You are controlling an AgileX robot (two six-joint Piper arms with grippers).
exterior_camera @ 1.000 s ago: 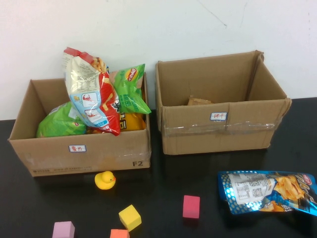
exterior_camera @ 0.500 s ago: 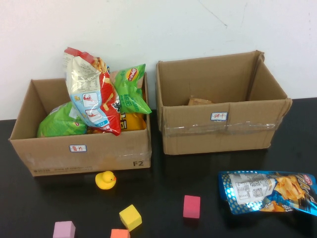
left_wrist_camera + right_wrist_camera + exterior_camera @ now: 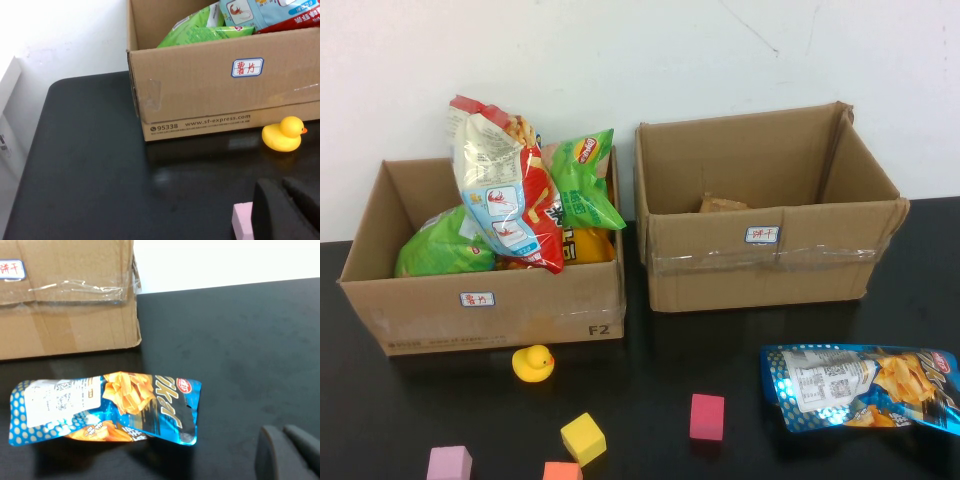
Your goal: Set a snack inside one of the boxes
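We are looking at a black tabletop (image 3: 650, 360) that is carrying two open brown cardboard boxes. The left cardboard box (image 3: 480, 300) is already holding several crisp bags, and the right cardboard box (image 3: 760, 265) is standing nearly empty just beside it. The snack we are judging to be the task's thing, a flat blue foil snack bag with an orange picture (image 3: 860, 388), is lying on the tabletop in front of the right box, apart from it. In the right wrist view the same bag (image 3: 105, 407) is lying flat near the box corner. The right claw (image 3: 290, 452) is hanging near this bag, not touching it, and it is closed. The left claw (image 3: 287, 210) is waiting low over the tabletop, near a pink foam cube (image 3: 242, 222) and a small yellow rubber duck (image 3: 282, 135), and it is also closed. We are expecting the bag to be light, soft and crinkly, with a slippery foil skin and brittle pieces inside, so we are advising to pinch it at a sealed end edge and not to squeeze the puffed middle. The left box seems the natural place for it.
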